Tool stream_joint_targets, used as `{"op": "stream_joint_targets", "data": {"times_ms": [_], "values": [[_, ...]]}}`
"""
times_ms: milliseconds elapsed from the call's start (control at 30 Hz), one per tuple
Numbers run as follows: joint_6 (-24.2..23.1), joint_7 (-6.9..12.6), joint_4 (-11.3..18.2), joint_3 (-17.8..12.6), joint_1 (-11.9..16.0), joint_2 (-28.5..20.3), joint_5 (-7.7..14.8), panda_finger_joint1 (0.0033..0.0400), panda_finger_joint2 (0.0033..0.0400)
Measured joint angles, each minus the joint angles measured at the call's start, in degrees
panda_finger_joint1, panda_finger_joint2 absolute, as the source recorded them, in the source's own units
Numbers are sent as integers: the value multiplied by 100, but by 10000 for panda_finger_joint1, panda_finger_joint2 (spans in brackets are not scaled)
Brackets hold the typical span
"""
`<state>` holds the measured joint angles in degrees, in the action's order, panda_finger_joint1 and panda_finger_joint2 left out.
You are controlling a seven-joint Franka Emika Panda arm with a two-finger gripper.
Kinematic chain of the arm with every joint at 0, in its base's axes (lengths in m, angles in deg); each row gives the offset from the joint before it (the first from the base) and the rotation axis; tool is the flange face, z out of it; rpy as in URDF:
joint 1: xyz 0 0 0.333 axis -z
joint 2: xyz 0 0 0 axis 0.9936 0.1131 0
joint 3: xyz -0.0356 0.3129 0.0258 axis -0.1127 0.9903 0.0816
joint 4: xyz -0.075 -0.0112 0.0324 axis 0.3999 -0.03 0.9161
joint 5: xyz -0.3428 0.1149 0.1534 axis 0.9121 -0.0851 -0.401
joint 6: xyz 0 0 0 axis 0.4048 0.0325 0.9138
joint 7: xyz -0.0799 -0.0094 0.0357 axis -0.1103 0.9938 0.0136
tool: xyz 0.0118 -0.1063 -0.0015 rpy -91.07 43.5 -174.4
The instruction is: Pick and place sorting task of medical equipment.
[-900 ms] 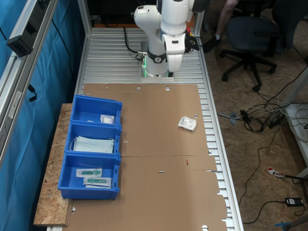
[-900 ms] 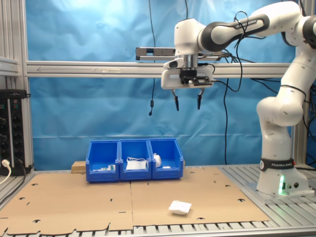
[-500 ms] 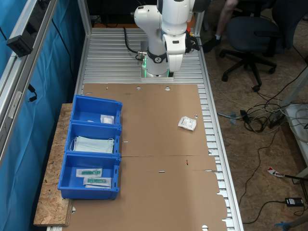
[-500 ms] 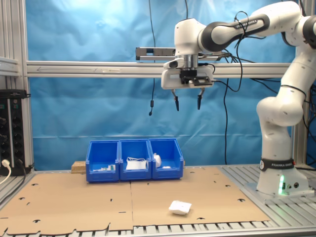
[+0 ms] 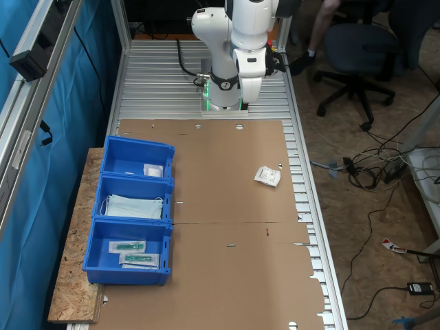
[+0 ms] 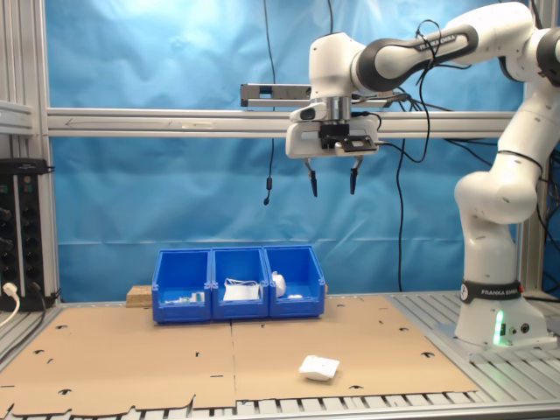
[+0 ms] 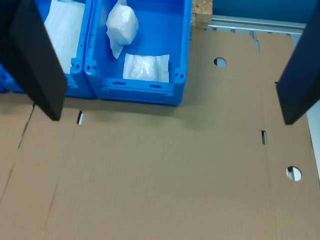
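The white arm rises from its base and bends over at the elbow, carrying the wrist out toward nine o'clock in the second exterior view. The end effector hangs high, pointing straight down toward six o'clock, its two dark fingers spread apart and holding nothing.

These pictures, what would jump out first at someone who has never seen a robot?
The white arm rises from the frame, its open gripper held high above the cardboard. Three blue bins sit in a row at the first exterior view's left. One white sachet lies alone on the cardboard.
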<state>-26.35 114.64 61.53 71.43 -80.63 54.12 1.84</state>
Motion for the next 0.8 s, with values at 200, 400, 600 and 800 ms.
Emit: {"op": "stream_joint_targets", "data": {"times_ms": [200,400,600,800], "values": [[0,0,0,97,0,0,0,400,400],[-33,-21,0,300,-45,59,0,400,400],[-193,-63,0,514,-124,228,0,400,400],[-475,-152,3,682,-162,493,0,400,400]]}}
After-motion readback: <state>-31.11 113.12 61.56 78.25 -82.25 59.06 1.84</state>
